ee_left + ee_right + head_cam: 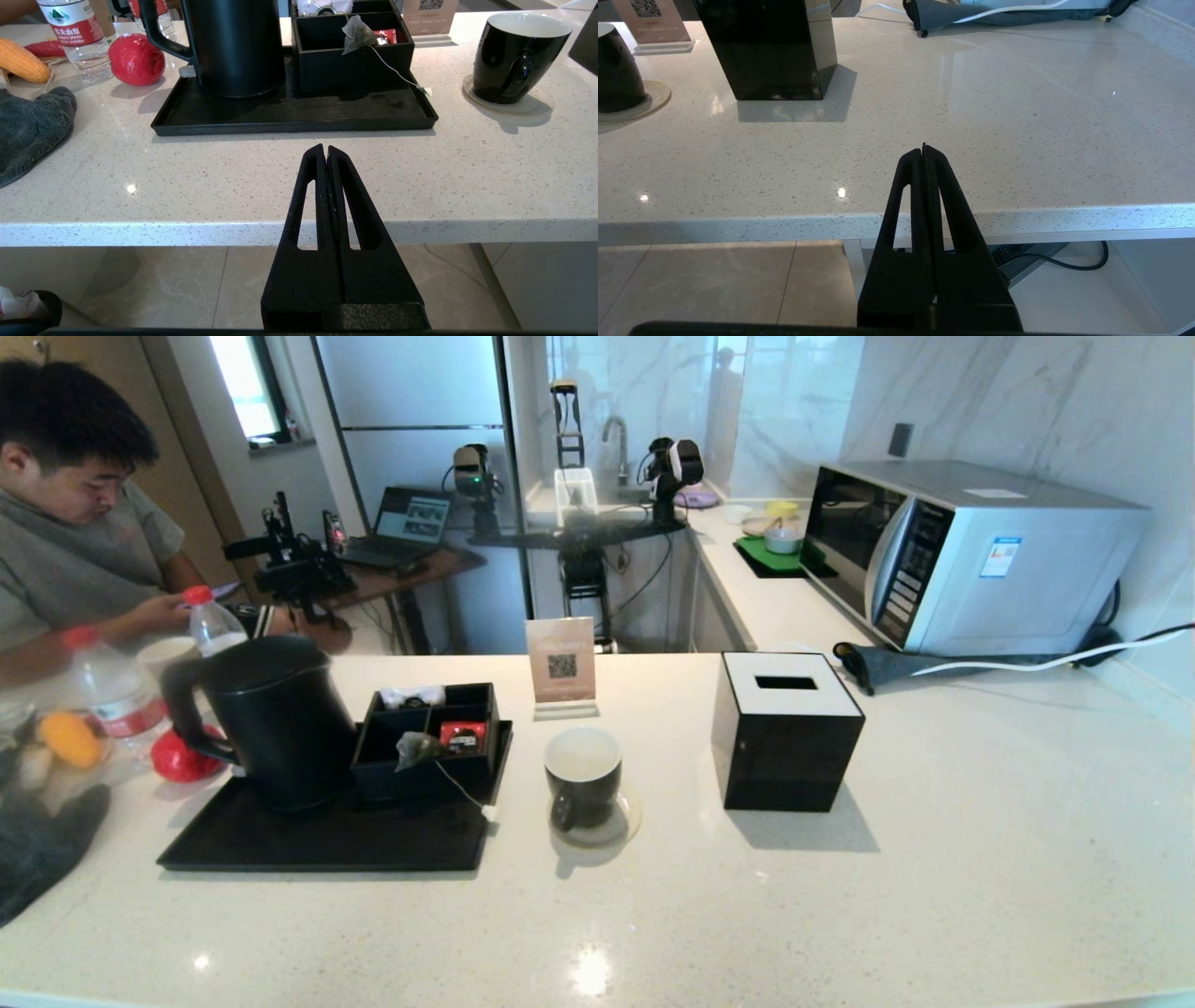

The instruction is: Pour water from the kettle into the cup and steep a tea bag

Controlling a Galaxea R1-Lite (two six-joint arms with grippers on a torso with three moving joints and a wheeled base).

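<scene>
The matte black kettle (275,719) (236,44) stands on a black tray (327,835) (289,116) at the counter's left, handle toward the left. A grey-green pyramid tea bag (415,749) (356,33) leans in a black organiser box (434,737); its white string hangs over the tray's edge to a small tag (489,813) (426,91). The dark cup (583,777) (518,56) (616,74) with a cream inside stands on a coaster right of the tray; no water shows in it. My left gripper (325,148) is shut and empty, near the counter's front edge. My right gripper (924,148) is likewise shut and empty.
A black tissue box (786,728) (768,46) stands right of the cup, a QR sign (561,667) behind it. Bottles (74,32), a red fruit (136,59), corn (21,60) and a grey cloth (32,126) crowd the left. A microwave (962,551) sits at the back right.
</scene>
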